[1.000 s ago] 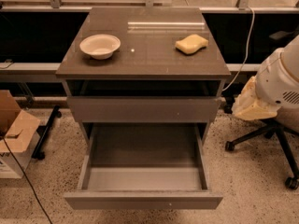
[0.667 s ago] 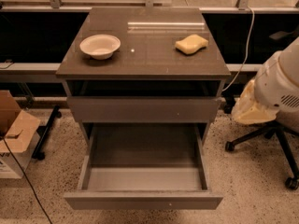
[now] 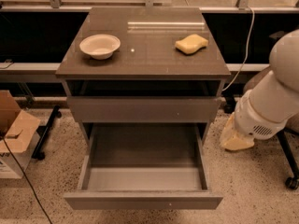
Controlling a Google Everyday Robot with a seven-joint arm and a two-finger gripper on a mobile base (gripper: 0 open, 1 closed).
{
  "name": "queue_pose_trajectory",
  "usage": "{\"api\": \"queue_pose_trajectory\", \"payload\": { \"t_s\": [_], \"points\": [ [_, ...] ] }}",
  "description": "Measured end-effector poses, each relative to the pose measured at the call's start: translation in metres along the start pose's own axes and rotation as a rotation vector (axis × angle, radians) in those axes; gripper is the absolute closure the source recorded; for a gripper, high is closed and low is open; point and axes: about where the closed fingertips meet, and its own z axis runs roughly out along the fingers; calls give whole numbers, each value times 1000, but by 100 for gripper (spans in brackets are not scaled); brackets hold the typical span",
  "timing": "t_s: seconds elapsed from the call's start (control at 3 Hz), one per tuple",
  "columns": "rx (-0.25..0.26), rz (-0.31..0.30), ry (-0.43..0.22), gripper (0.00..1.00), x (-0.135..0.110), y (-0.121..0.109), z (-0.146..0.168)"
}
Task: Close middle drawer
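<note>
The pale cream pincer (image 3: 237, 139) hangs low at the right of the view, at the end of the robot's bulky white rounded arm (image 3: 275, 94), above the speckled beige floor (image 3: 252, 190). It touches nothing, and whether it is wide or narrow cannot be told from this angle. Just beside it, toward the left of the view, stands the grey-brown table with drawers (image 3: 149, 59). The pincer is level with the gap between the table's two drawer fronts and stays clear of the table's side. The middle drawer (image 3: 142, 200), a wide grey-brown drawer with a slim plain front panel and a tiny pale dot, lies lower than the pincer and to its left. It is pulled far out toward the camera, showing its lighter grey inner floor with nothing on it. Above it, and a little higher than the pincer, a taller-fronted drawer of the same colour (image 3: 142, 109) sits nearly flush with the frame, with a dark open slot over it. On the table top, well above the pincer and farther back, a yellow wavy-edged sponge (image 3: 191, 44) lies on the nearer side and a shallow cream round bowl (image 3: 99, 46) on the far side, well apart from each other. A white cable (image 3: 244, 55) hangs down behind the pincer. A black chair caster (image 3: 292, 183) stands on the floor at its other side, at the right edge. An open brown cardboard box (image 3: 16, 132) sits beyond the table at the far left.
</note>
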Motion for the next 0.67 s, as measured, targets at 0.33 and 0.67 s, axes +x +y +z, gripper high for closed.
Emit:
{"api": "queue_pose_trajectory", "payload": {
  "t_s": [0.33, 0.67],
  "points": [
    [-37, 20, -9, 100, 21, 12, 50],
    [-58, 39, -18, 100, 37, 19, 85]
  ]
}}
